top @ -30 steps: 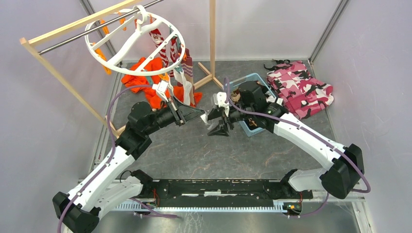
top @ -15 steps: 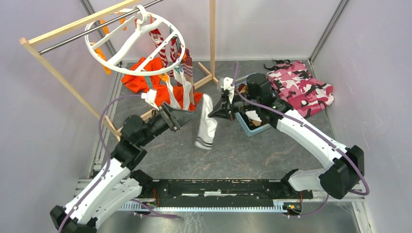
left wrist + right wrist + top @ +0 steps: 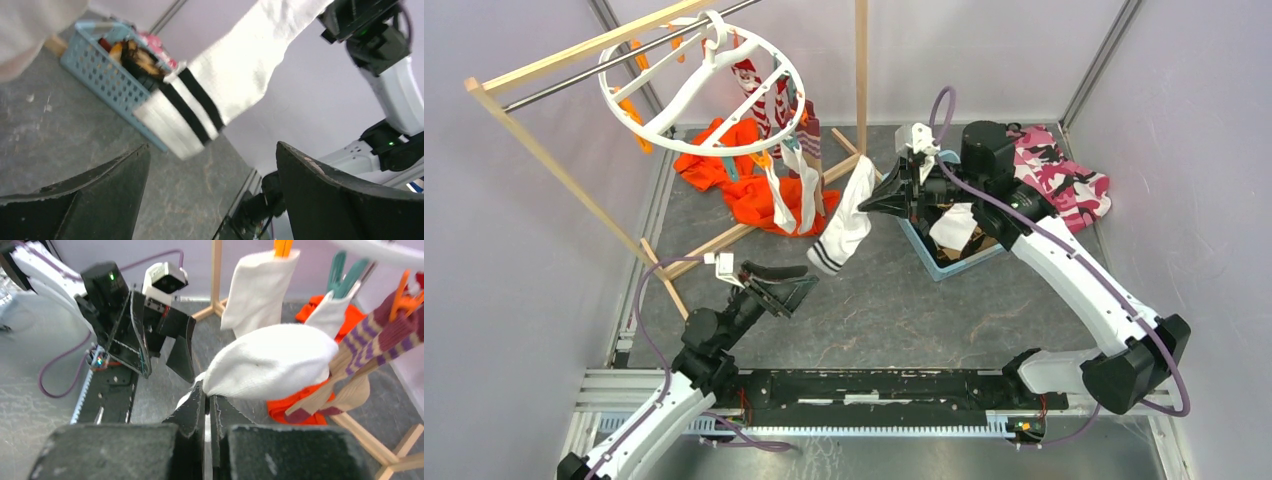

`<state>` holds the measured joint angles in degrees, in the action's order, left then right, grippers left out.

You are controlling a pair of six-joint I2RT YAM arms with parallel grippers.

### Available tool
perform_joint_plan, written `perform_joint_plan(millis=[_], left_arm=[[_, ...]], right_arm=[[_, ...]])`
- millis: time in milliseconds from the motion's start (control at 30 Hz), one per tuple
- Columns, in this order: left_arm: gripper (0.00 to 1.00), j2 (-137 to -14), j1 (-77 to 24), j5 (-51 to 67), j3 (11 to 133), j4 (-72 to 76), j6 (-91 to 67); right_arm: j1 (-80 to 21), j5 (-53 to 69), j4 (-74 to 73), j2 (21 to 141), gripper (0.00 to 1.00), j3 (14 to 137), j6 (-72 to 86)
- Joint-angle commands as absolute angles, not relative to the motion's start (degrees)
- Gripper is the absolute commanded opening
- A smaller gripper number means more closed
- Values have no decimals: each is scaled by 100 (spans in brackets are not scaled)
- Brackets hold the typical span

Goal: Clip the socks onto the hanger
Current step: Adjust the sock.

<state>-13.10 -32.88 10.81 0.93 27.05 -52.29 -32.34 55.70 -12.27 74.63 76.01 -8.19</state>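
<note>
Right gripper (image 3: pixel 879 200): clenched on the sock (image 3: pixel 844 225), held up off the table beside the basket (image 3: pixel 939 272).
Left gripper (image 3: pixel 779 283): released, jaws wide, nothing between them; low, toward the near edge.
Sock: white, black-striped cuff. In the right wrist view the rounded toe end juts past the shut jaws; the cuff hangs free below.
Long axis: near upright, the cuff slanting down toward the left arm. In the left wrist view the cuff hangs above the open fingers, apart from them.
Hanger (image 3: pixel 694 145): on the rack at far left, higher than both grippers. Other socks are already clipped on its near-right side.
Key relation: the hanger lies left of and beyond the right gripper; the hanging socks stand between the two.
Nearer arm: right, by a good margin. The left is well apart from the ring.
Clips: orange ones show on the ring's far-left side; whether any on the near side is free I cannot tell.
Judgement: the cuff end has to go up to a clip, and the left gripper is open to take the cuff.
</note>
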Motion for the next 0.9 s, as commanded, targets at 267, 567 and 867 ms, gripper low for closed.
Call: perform_joint_plan(millis=[267, 567, 867], left_arm=[[100, -3372, -3305, 1197, -15, 6453, -4934], [100, -4936, -3305, 1543, 611, 7777, -5032], [94, -5779, -3322, 2138, 1601, 8590, -5403]], right_arm=[[-3189, 6018, 1220, 7742, 0, 8384, 1750], [-3193, 5977, 1685, 7733, 0, 8675, 2253], [-3191, 5958, 1906, 7698, 0, 8475, 2443]])
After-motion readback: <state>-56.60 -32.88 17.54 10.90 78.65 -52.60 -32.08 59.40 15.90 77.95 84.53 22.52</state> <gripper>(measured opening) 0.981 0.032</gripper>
